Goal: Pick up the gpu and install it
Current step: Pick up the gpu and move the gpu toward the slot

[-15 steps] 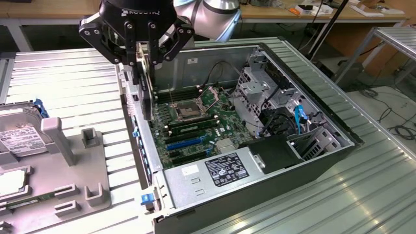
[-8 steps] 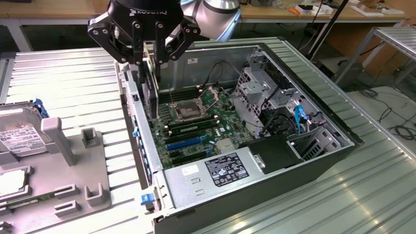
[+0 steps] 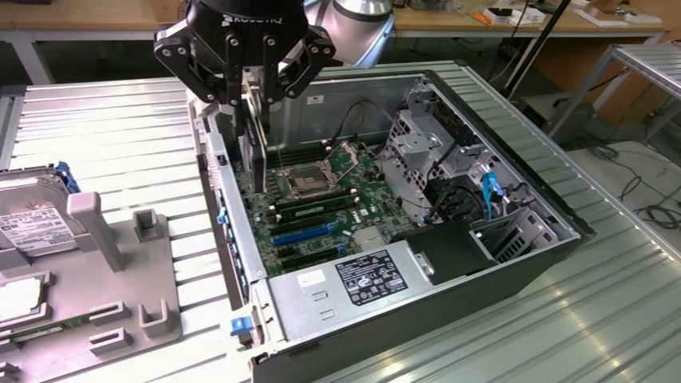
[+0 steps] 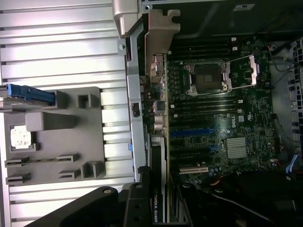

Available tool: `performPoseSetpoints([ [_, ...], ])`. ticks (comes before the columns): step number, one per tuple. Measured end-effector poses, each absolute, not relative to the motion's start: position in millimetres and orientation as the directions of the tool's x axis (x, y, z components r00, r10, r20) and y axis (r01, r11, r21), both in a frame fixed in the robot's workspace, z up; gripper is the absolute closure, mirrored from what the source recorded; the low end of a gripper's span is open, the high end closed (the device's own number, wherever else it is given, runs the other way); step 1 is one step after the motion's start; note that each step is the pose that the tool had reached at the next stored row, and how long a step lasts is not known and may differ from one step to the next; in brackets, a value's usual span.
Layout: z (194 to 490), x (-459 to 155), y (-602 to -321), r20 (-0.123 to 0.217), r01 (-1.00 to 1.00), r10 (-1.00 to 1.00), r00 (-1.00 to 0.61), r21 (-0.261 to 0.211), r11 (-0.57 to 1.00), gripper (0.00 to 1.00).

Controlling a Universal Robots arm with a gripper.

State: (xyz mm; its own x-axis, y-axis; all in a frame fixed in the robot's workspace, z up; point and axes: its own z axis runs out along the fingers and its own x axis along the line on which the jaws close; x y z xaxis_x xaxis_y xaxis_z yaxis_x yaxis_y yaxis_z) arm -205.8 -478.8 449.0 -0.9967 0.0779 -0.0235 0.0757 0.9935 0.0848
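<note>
Gpu (image 3: pixel 253 152), thin dark card, silvery-bracketed, apparently upright

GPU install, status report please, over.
Gripper shut on the gpu. Card upright inside the case, above the motherboard, not seated. Metal side wall close beside it.

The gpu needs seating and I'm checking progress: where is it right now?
In the exterior view the gpu hangs on edge in the gripper, upper left of centre, beside the left wall of the open computer case, over the motherboard.
</note>
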Motion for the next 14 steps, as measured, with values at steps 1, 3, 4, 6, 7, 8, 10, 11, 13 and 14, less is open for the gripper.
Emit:
performPoseSetpoints([
  [1,449.0,-205.2,-478.7,-0.023,0.076,0.078,-0.997,0.085,0.994,0.73],
  [3,449.0,-203.7,-478.7,-0.023,0.076,0.078,-0.997,0.085,0.994,0.73],
  [4,449.0,-202.3,-478.7,-0.023,0.076,0.078,-0.997,0.085,0.994,0.73],
  [6,449.0,-200.7,-478.6,-0.023,0.076,0.078,-0.997,0.085,0.994,0.73],
  [7,449.0,-199.7,-478.6,-0.023,0.076,0.078,-0.997,0.085,0.994,0.73],
  [8,449.0,-199.1,-478.6,-0.023,0.076,0.078,-0.997,0.085,0.994,0.73],
  [10,449.0,-197.5,-478.6,-0.023,0.076,0.078,-0.997,0.085,0.994,0.73],
  [11,449.0,-195.7,-478.5,-0.023,0.076,0.078,-0.997,0.085,0.994,0.73],
  [13,449.0,-193.8,-478.4,-0.023,0.076,0.078,-0.997,0.085,0.994,0.73],
  [14,449.0,-193.0,-478.4,-0.023,0.076,0.078,-0.997,0.085,0.994,0.73],
])
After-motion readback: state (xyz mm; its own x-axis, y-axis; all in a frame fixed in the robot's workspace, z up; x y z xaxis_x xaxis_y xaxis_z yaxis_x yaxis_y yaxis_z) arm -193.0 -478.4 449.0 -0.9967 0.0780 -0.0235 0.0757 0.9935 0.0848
